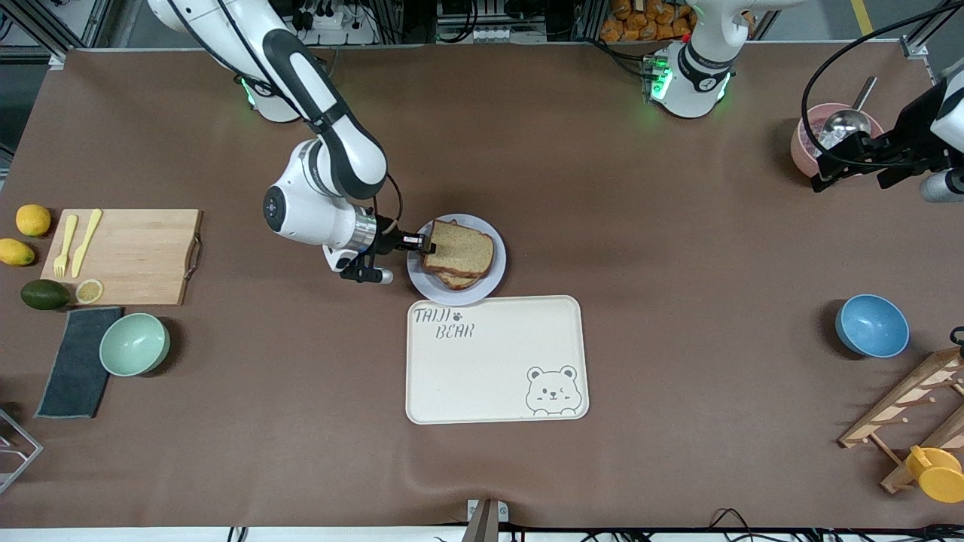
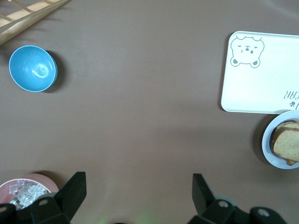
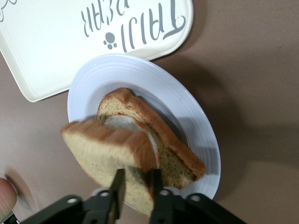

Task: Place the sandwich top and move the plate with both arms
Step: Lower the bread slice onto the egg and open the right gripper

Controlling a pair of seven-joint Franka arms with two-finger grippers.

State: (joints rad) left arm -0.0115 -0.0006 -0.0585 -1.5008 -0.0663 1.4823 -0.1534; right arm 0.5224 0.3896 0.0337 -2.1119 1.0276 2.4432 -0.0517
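A: What has the right gripper [image 3: 136, 186] got?

B: Its fingers pinch one edge of the sandwich top [image 3: 110, 156], narrow, with the crust between them. The slice hangs just over the lower slice [image 3: 159, 140], which lies on the plate [image 3: 196, 121] directly under the gripper, a white filling showing between the two.

A: What could go wrong from here?

B: The top sits skewed against the slice below. If the fingers let go now, I judge it could land off-square or slide toward the plate's rim. If they pull away before they are fully apart, they could drag the slice or nudge the plate.

A: And a little farther out?

B: Just past the plate lies the tray [image 1: 497, 360], its printed corner almost touching the rim. A shoved plate would ride up against it.

A: The left gripper [image 2: 139, 191]?

B: That arm waits, well away toward its own end of the table, over the pink bowl [image 1: 817, 143] with the metal scoop. Its jaws stand wide and empty. The blue bowl [image 2: 32, 68] is well clear of it.

A: The surface?

B: A brown cloth [image 1: 678, 263] covers the table, flat around the plate. Well away from the right gripper are a cutting board [image 1: 135, 256], a green bowl [image 1: 134, 344] and a dark towel [image 1: 75, 361].
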